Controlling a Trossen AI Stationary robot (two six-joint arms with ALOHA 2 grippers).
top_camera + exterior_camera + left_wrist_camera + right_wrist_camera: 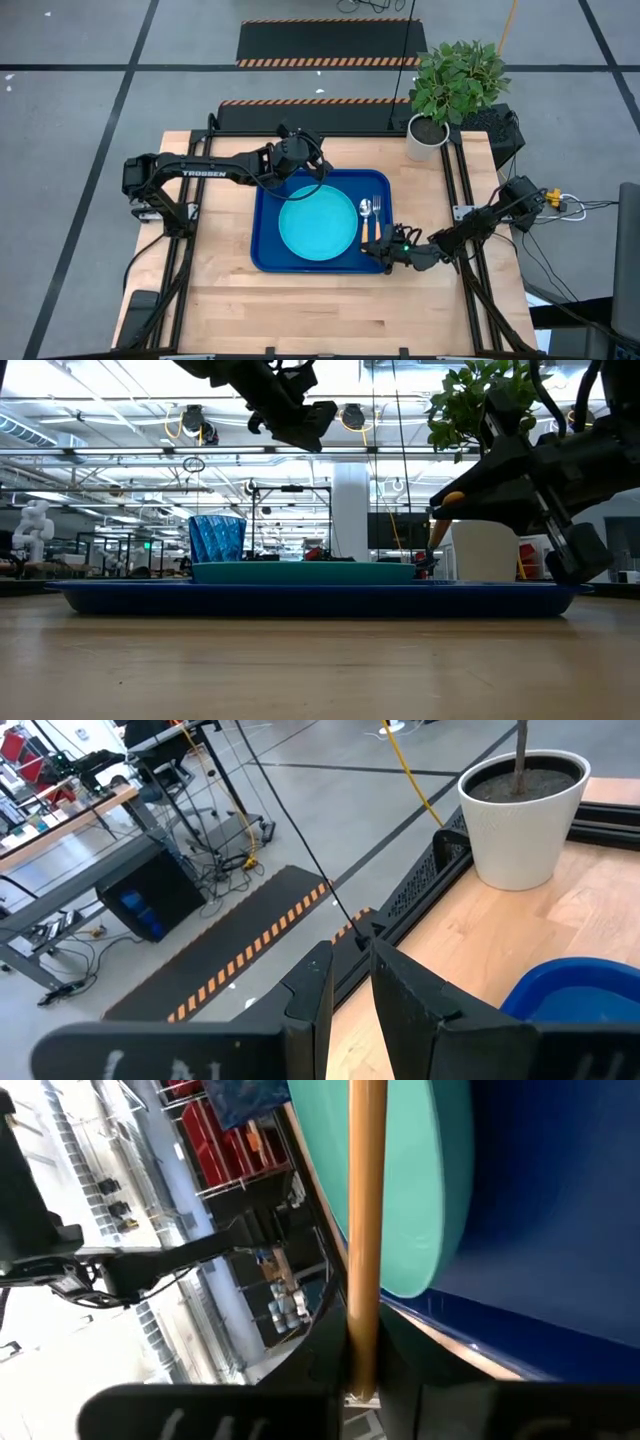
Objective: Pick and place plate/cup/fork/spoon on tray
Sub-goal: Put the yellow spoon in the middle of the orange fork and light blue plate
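The dark blue tray point(268, 255) lies mid-table with the cyan plate point(317, 223) on it. The blue cup point(217, 538) stands upright on the tray's far left part. My left gripper point(300, 165) hangs open and empty above it, and the gripper mostly hides it from above. The fork point(378, 204) lies on the tray's right side. Between it and the plate is the spoon point(366, 209). My right gripper point(384, 250) is shut on the spoon's orange handle at the tray's near right corner. My right gripper pinches the spoon's orange handle point(366, 1350) between its two fingers, near its free end point(452, 498). The fingers come slanting from the table's right and lie across the handle. The spoon tilts, handle end raised and bowl end down toward the tray beside the plate.
A white pot point(427, 137) with a green plant stands at the table's far right corner, also in the left wrist view point(520, 815). Bare wood point(320, 310) lies in front of the tray and to its left.
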